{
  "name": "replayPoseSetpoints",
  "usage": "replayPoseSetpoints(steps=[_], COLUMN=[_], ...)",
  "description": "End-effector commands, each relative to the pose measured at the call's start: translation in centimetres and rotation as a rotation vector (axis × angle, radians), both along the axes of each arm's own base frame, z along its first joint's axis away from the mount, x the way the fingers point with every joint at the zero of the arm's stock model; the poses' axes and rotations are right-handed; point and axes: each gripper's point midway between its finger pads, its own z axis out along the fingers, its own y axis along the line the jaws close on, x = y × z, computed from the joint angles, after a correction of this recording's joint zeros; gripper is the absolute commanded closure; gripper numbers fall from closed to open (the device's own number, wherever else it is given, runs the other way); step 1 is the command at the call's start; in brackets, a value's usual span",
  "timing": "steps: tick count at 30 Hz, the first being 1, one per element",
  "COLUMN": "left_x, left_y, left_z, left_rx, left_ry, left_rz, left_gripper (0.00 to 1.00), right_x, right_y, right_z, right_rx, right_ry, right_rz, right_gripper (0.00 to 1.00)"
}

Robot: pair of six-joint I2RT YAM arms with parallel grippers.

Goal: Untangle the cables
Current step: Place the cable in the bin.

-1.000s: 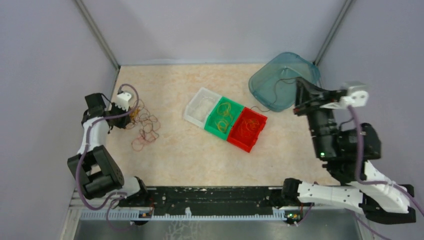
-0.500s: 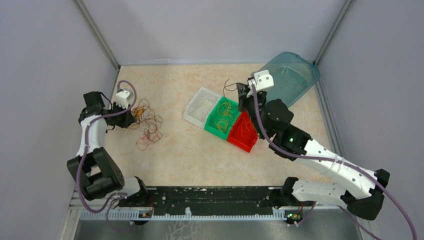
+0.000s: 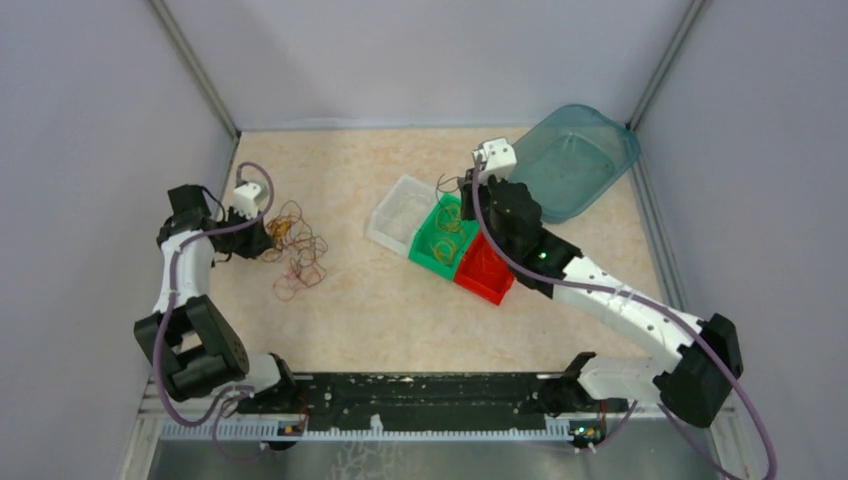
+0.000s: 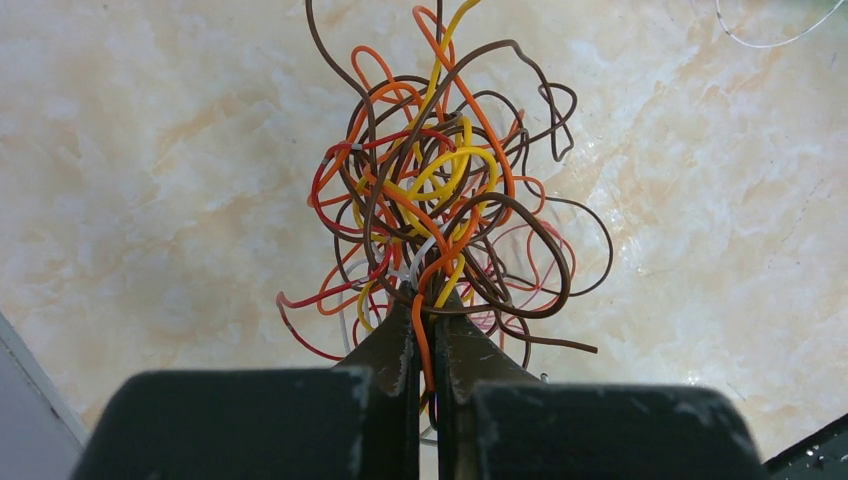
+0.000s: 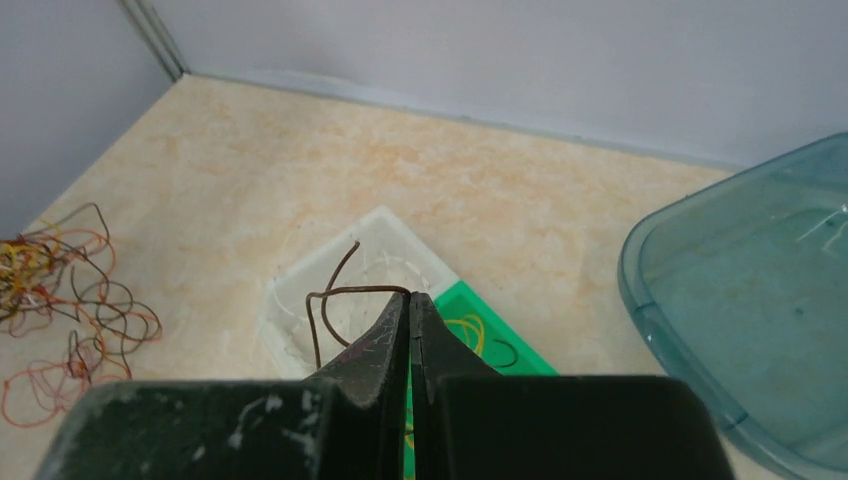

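Note:
The cables (image 3: 297,252) lie as a tangle of orange, red, yellow and brown loops (image 4: 440,190) at the table's left. My left gripper (image 3: 268,233) (image 4: 425,300) is shut on the tangle's near edge, with an orange strand pinched between its jaws. My right gripper (image 3: 463,188) (image 5: 410,296) is shut on a single bent brown cable (image 5: 340,292), which hangs above the white bin (image 5: 290,320) and the green bin (image 5: 500,330). That brown cable (image 3: 445,184) shows as a thin loop at the fingertips.
A row of three bins stands mid-table: white (image 3: 398,212), green (image 3: 432,245) with yellow loops, red (image 3: 487,272) with orange-red loops. A teal tub (image 3: 580,155) (image 5: 740,290) sits at the back right. Grey walls close in on the sides and back.
My right arm has swung left from the teal tub to above the white and green bins, carrying the brown cable. The left gripper stays shut on the tangle, which has shifted only slightly.

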Motion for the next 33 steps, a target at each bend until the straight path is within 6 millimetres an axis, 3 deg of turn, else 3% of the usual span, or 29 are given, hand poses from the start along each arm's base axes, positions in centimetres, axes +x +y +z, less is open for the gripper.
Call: replayPoseSetpoints(steps=[1, 7, 12, 13, 16, 18, 20, 27, 30, 33], left_x=[-0.2, -0.4, -0.7, -0.6, -0.4, -0.4, -0.3, -0.7, -1.0, -1.6], left_y=[-1.0, -1.5, -2.2, -2.3, -2.5, -2.6, -2.7, -3.6, -4.3, -5.3], left_z=[1.2, 1.7, 3.0, 3.4, 4.8, 5.8, 7.0, 12.4, 15.9, 19.3], left_rx=[-0.03, -0.048, -0.069, -0.074, -0.085, -0.086, -0.084, -0.084, -0.094, -0.11], left_ry=[-0.034, -0.041, -0.058, -0.065, -0.081, -0.09, -0.111, -0.204, -0.254, -0.321], left_rz=[-0.048, -0.073, -0.098, -0.101, -0.106, -0.11, -0.115, -0.144, -0.163, -0.192], left_gripper=[1.0, 1.0, 1.0, 1.0, 1.0, 1.0, 1.0, 1.0, 1.0, 1.0], right_x=[1.0, 3.1, 4.0, 4.2, 4.4, 4.3, 4.0, 2.3, 0.5, -1.4], right_y=[1.6, 2.0, 2.3, 2.2, 1.8, 1.3, 1.2, 2.6, 4.5, 6.7], right_z=[-3.4, -10.5, -14.6, -15.2, -16.1, -14.6, -12.3, -3.2, -1.1, -0.4], right_rx=[0.017, -0.089, -0.165, -0.185, -0.221, -0.195, -0.158, -0.015, 0.077, 0.144], right_ry=[0.06, 0.173, 0.241, 0.256, 0.29, 0.263, 0.217, 0.082, 0.057, 0.044], right_rz=[0.03, -0.017, -0.04, -0.049, -0.075, -0.086, -0.075, 0.066, 0.204, 0.358], right_gripper=[1.0, 1.0, 1.0, 0.96, 0.5, 0.34, 0.25, 0.13, 0.11, 0.11])
